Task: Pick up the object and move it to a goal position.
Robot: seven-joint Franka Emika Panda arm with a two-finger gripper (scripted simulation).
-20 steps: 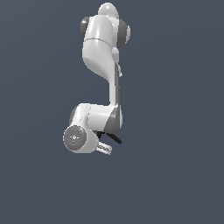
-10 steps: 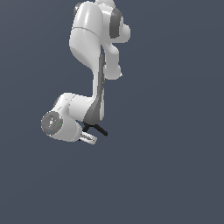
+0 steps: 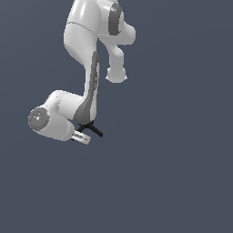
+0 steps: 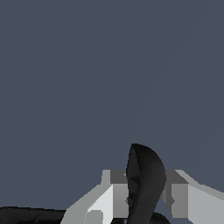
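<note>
Your white two-finger gripper [image 4: 146, 197] has its jaws clamped on the small black clamp-like object [image 4: 144, 183], sitting right between them, long axis sticking out past the fingertips, legs [image 3: 92, 129] splayed

Matt black object [image 4: 144, 183], glossy arm [image 3: 84, 41]

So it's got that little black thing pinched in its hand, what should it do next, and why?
Probably keep the hand closed and carry on moving. In the wrist view, the black clamp sits squeezed between both fingers, and in the exterior view its thin legs poke out clear of anything. No goal marker shows, so I can't tell which way to go.
</note>
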